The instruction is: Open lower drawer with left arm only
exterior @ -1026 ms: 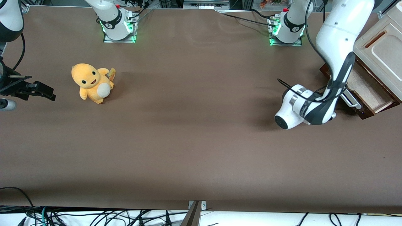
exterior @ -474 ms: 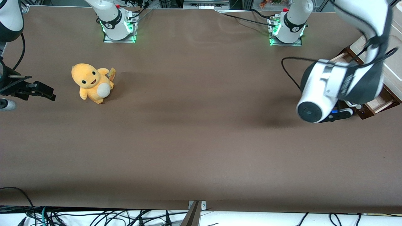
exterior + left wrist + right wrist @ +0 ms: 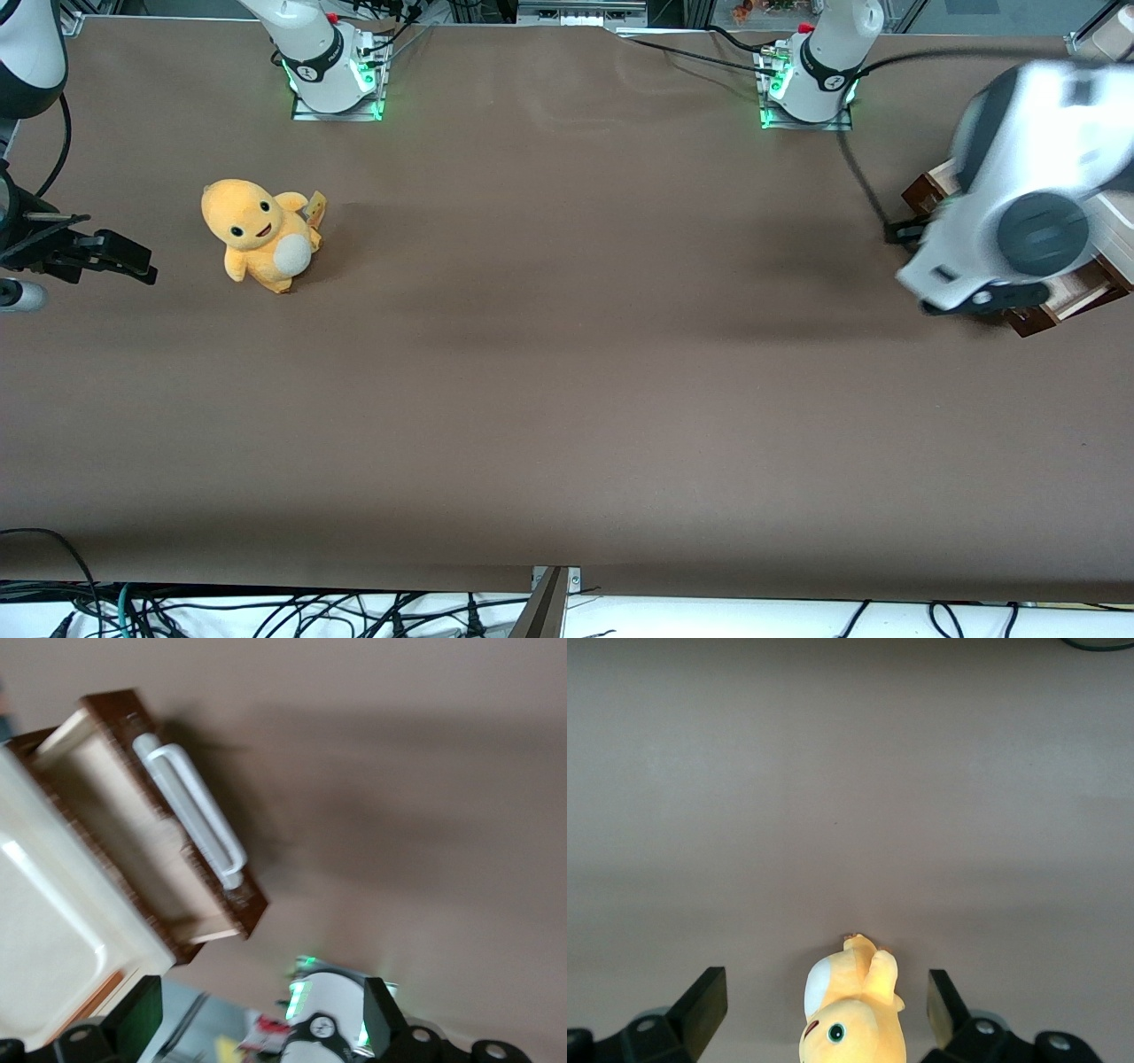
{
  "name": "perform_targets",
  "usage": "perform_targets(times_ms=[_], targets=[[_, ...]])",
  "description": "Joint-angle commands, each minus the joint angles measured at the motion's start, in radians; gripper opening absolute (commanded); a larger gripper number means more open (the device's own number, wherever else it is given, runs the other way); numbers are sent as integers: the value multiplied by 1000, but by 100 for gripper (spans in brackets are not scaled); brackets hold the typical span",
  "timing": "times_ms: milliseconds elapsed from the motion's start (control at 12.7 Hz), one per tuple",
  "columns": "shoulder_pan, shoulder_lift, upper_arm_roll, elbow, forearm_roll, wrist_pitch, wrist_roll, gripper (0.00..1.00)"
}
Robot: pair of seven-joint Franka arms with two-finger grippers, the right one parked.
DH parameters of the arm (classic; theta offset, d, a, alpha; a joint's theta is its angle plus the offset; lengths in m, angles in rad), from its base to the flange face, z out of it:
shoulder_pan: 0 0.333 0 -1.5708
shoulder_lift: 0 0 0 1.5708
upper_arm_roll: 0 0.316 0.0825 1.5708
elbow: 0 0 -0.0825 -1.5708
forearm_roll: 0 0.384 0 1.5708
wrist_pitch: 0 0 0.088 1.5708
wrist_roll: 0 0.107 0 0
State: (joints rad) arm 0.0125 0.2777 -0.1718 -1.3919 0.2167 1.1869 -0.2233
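You get the left arm motion-blurred in the front view, hiding most of the lower drawer under it. The pincer is cropped in the wrist view, only finger stubs showing; drawer there is blurred too.

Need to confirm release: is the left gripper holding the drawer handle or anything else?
Nothing is held. The gripper is open, up off the silver handle of the pulled-out lower drawer.
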Motion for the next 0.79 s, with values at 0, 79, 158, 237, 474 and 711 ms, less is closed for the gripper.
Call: perform_targets(times_ms=[0, 79, 158, 237, 474, 711], targets=[[-29, -93, 132, -65, -149, 139, 122, 100], [-34, -113, 140, -94, -172, 220, 122, 100], [-34, -135, 140, -137, -203, 308, 122, 100], [-34, -144, 140, -174, -233, 366, 124, 100], [-52, -170, 140, -190, -231, 384, 110, 100], [-55, -181, 140, -193, -247, 419, 120, 100]])
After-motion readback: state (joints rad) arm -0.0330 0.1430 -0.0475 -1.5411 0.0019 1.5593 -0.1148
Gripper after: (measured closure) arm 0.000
